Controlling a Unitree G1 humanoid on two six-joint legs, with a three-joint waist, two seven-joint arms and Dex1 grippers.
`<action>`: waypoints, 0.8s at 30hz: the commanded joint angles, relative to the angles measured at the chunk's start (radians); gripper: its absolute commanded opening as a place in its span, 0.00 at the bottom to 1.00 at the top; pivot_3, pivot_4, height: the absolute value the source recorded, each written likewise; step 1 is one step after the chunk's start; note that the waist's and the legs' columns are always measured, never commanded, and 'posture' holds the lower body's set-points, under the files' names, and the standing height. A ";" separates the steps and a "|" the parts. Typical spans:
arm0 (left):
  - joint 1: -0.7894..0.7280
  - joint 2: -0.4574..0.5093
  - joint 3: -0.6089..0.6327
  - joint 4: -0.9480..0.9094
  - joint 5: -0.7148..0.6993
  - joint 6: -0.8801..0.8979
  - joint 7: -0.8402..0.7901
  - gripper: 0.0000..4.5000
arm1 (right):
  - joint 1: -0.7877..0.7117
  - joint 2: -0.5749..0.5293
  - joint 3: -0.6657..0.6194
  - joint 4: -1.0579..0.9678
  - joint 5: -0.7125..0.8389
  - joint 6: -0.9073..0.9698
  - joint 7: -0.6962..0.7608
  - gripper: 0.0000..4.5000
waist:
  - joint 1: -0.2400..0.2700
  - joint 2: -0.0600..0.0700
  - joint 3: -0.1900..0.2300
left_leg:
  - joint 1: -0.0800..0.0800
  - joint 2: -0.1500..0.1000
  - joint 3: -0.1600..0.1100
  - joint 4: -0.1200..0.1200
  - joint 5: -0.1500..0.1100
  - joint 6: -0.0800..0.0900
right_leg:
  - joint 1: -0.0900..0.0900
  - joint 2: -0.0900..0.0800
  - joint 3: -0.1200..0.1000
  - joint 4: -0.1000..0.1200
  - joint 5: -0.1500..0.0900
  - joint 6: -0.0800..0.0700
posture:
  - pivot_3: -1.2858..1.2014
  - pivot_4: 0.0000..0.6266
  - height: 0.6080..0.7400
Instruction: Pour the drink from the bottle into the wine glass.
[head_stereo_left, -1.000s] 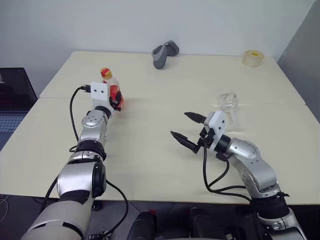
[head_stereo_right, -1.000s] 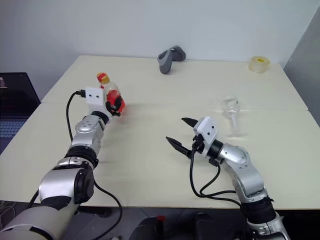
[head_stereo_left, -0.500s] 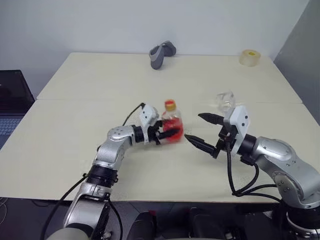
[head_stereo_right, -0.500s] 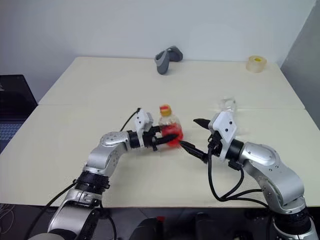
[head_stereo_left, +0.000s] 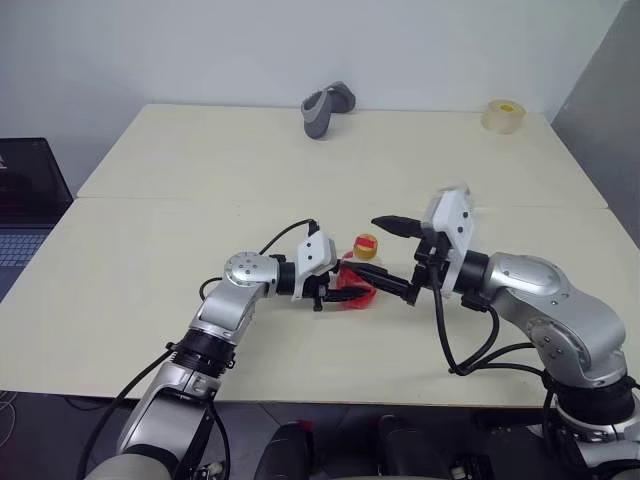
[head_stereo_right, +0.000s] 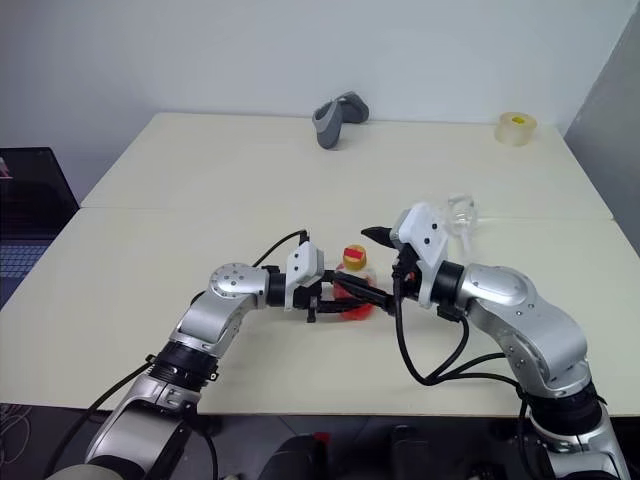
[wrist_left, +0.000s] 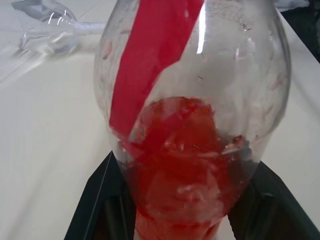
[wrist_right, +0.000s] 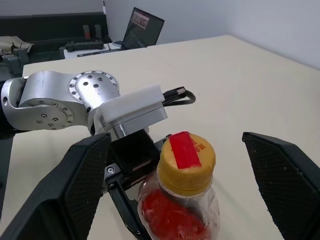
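Observation:
My left gripper (head_stereo_left: 348, 287) is shut on the lower body of the bottle (head_stereo_left: 358, 278) and holds it upright just above the table's (head_stereo_left: 150, 250) middle. The bottle is clear with a yellow cap (wrist_right: 186, 160) bearing a red strip. The red drink (wrist_left: 185, 175) fills its bottom. My right gripper (head_stereo_left: 392, 257) faces the bottle from the right, open wide. Its black fingers (wrist_right: 80, 190) stand on either side of the cap without touching it. The wine glass (head_stereo_right: 462, 213) lies on its side behind the right gripper, partly hidden by its white housing. It also appears beyond the bottle as the clear glass (wrist_left: 45, 30).
A grey curved object (head_stereo_left: 328, 105) lies at the table's far edge, and a roll of tape (head_stereo_left: 503, 114) sits at the far right corner. A laptop (head_stereo_left: 25, 200) stands off the table's left side. A seam runs across the tabletop.
The left arm carried the bottle from the far left of the table to the middle, near the right gripper. The right gripper rose and now straddles the cap.

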 joint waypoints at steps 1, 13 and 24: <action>-0.013 0.009 0.009 -0.002 0.012 -0.022 -0.001 0.42 | -0.032 0.007 0.003 -0.003 -0.003 -0.004 -0.003 1.00 | 0.000 0.000 0.000 | 0.000 0.000 0.000 0.000 0.000 0.000 | 0.000 0.000 0.000 0.000 0.000 0.000 | 0.52 0.24 1.00; -0.010 -0.001 0.001 0.004 0.034 -0.050 0.008 0.42 | -0.040 -0.007 0.024 0.066 -0.075 -0.069 0.033 0.63 | 0.000 0.000 0.000 | 0.000 0.000 0.000 0.000 0.000 0.000 | 0.000 0.000 0.000 0.000 0.000 0.000 | 0.52 0.24 1.00; -0.002 0.002 -0.004 -0.018 0.018 -0.036 -0.015 0.37 | -0.169 -0.107 0.106 0.338 -0.157 -0.356 0.409 0.28 | -0.001 0.000 0.000 | 0.000 0.000 0.001 0.000 0.000 0.000 | 0.000 0.000 -0.002 0.000 0.000 0.000 | 0.52 0.24 1.00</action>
